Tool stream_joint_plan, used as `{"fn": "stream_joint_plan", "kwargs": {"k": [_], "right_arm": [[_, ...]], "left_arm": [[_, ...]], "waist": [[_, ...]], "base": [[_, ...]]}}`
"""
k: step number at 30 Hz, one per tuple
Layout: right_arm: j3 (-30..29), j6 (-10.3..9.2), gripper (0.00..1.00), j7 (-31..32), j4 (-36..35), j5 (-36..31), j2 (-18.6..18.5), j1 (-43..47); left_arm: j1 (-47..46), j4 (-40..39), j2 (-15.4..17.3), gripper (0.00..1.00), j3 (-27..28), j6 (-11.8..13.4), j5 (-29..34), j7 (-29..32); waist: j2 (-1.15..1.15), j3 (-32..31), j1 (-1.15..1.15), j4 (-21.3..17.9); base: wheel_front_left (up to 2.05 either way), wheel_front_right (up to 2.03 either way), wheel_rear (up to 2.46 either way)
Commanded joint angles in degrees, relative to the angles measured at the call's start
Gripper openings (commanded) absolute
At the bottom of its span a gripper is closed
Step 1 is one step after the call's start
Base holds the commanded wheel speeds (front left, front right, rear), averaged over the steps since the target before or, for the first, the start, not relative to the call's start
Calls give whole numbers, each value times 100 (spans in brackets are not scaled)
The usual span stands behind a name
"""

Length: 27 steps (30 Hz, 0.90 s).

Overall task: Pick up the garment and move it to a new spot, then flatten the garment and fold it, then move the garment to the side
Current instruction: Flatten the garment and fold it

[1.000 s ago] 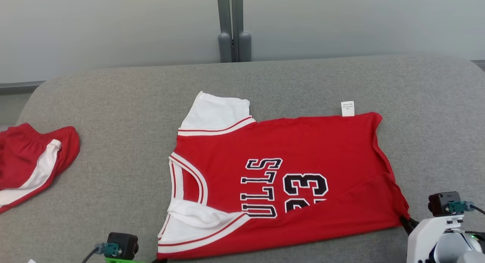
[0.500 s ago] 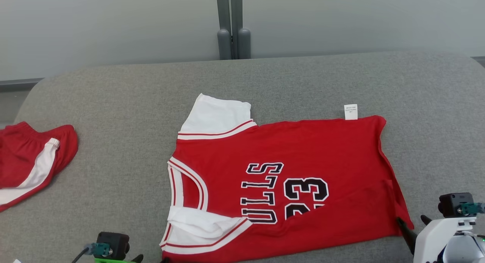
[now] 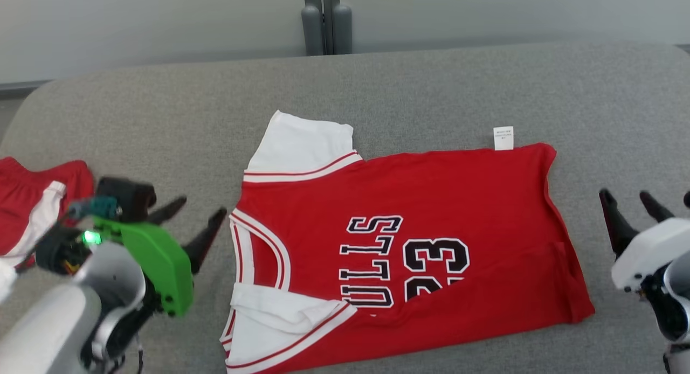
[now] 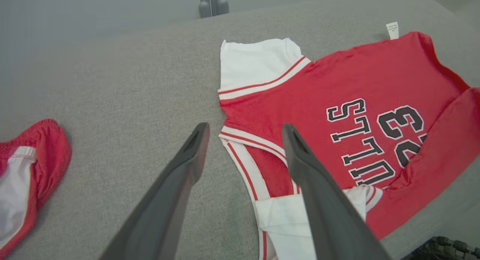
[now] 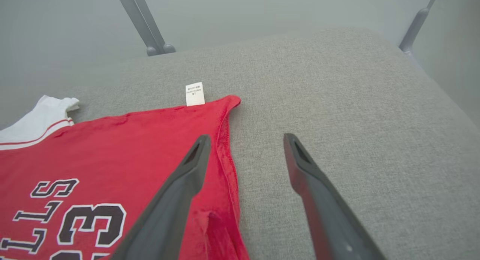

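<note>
Your jersey (image 3: 409, 244) lies in the middle of the table (image 3: 431, 83), near side folded over. The left gripper (image 3: 202, 206) hovers beside the collar and the right gripper (image 3: 623, 194) beside the hem, jaws wide and empty, probably ready for the next fold.

Spread wide and holding nothing over a grey fabric-covered desk (image 5: 337, 102): the right pincer (image 5: 246, 137), one dark finger crossing the hemmed edge of a red garment (image 5: 112, 147), the other over bare grey. Laid flat, black-and-white lettering and a "3" showing, white label (image 5: 195, 94) poking past the far edge, white sleeve (image 5: 37, 121) at far left. Behind, grey metal posts (image 5: 142, 24).
</note>
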Motion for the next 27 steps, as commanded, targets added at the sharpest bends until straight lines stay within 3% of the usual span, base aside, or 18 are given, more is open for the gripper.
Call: {"fn": "stream_joint_plan", "kwargs": {"k": [1,5,12,20,27], "right_arm": [[-21,-1,100,-49,74,34,1,-274],[-50,-1,100,-88,532,151,13,-1041],[427,-1,100,175,1388,454,-162,-2234],[962,0,100,701,2260,607,-263,-3322],[1367,-1,100,657,2550,827,-224,-3668]], "left_arm": [[-402,127,-42,100,28,-134,97,56],[-1479,737,-344,100,-105,-589,-36,379],[-2963,1935,-759,100,-383,-996,-118,897],[-4216,3114,-1047,100,-588,-1119,-325,1193],[-4677,3765,-1211,100,-906,-1131,-649,1225]], "waist": [[0,478,0,-76],[0,922,0,-140],[0,1544,0,-280],[0,2154,0,-396],[0,2411,0,-526]], "base": [[0,0,0],[0,0,0],[0,0,0],[0,0,0],[0,0,0]]}}
